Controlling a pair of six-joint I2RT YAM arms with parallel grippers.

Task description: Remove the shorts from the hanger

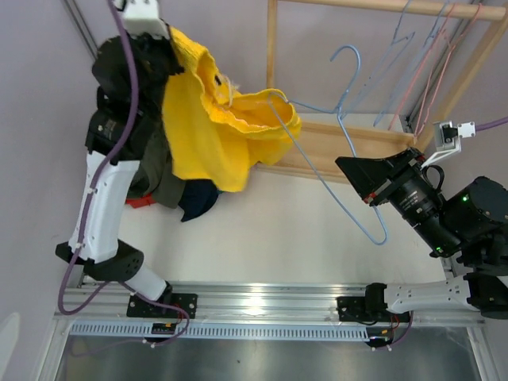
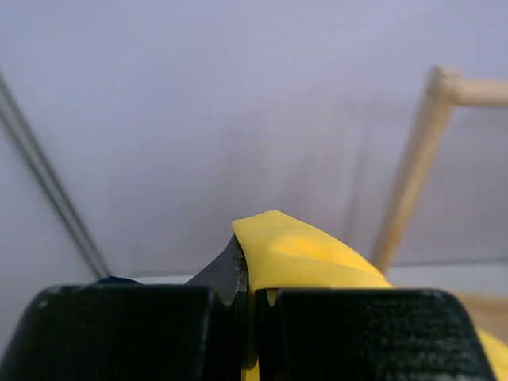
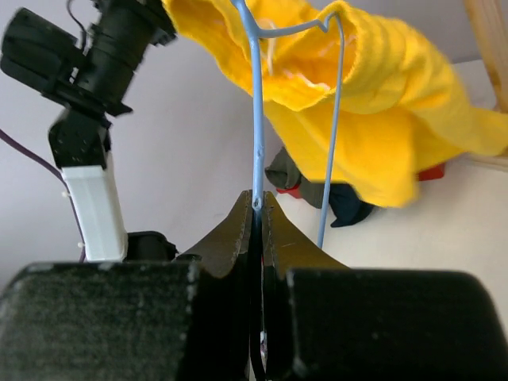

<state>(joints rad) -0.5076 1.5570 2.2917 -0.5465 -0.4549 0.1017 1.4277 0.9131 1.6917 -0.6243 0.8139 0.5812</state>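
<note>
Bright yellow shorts (image 1: 214, 127) hang in the air between the two arms. My left gripper (image 2: 251, 298) is shut on one end of the yellow fabric (image 2: 305, 258) at the upper left. The other end of the shorts (image 3: 373, 87) is still threaded on a light-blue wire hanger (image 1: 341, 171). My right gripper (image 3: 259, 208) is shut on the hanger's wire (image 3: 255, 119), at the right of the top view (image 1: 357, 176). Olive-grey and navy shorts (image 1: 178, 190) lie in a pile on the table under the left arm.
A wooden rack (image 1: 357, 143) stands at the back with more wire hangers (image 1: 421, 48) on its rail. A red item (image 1: 139, 202) peeks from under the pile. The left arm's link (image 1: 99, 206) stands beside the pile. A metal rail (image 1: 262, 302) runs along the near edge.
</note>
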